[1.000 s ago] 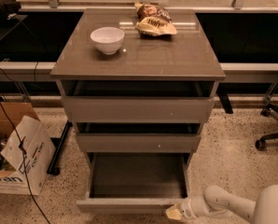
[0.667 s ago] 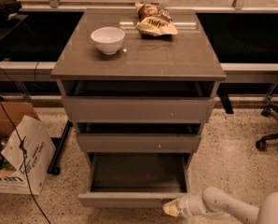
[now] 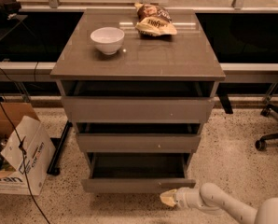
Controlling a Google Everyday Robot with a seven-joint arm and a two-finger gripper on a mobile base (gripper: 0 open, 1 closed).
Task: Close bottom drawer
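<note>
The bottom drawer [image 3: 138,185] is the lowest of three grey-brown drawers in the cabinet. It stands partly pulled out, with its flat front panel forward of the middle drawer [image 3: 138,143] and its shallow box showing. My gripper [image 3: 169,198] is low at the right, just below and in front of the right end of the bottom drawer's front panel, touching or nearly touching it. My white arm [image 3: 223,204] comes in from the lower right corner.
A white bowl [image 3: 107,39] and a snack bag [image 3: 154,20] lie on the cabinet top [image 3: 176,59]. The top drawer [image 3: 138,109] is slightly out. A cardboard box [image 3: 17,157] with cables stands on the floor at left. An office chair base [image 3: 272,136] is at right.
The bottom drawer has slid inward, and less of its box shows. My gripper has moved forward along with the drawer front.
</note>
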